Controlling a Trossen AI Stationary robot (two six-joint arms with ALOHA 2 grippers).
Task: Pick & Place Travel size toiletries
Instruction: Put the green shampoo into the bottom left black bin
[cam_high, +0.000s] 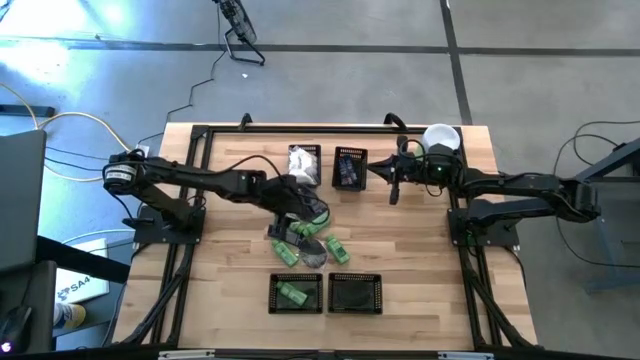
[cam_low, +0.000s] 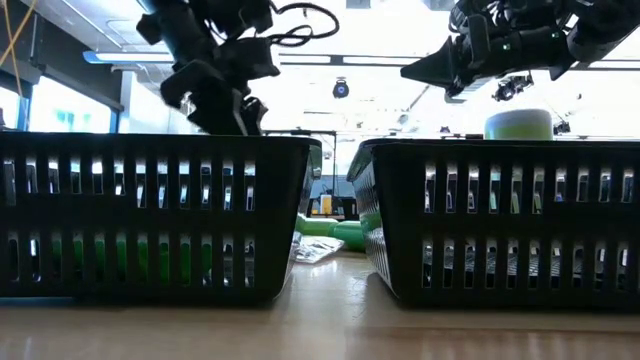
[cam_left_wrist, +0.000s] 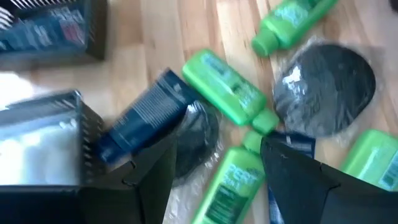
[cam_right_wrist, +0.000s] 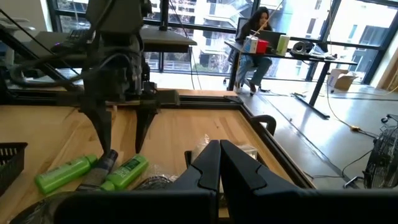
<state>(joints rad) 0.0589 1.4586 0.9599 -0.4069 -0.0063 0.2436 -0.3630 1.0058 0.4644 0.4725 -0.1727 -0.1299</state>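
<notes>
— Where do we stand? Our left gripper hangs open, holding nothing, over the toiletries heaped mid-tabletop, a green bottle and a dark round packet beneath its fingers.

— And our right gripper? Shut, empty, raised near the far edge.

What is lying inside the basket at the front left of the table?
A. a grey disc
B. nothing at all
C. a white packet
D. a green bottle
D: from above, a green bottle lies in the front left basket, while the basket beside it holds nothing green.
</notes>
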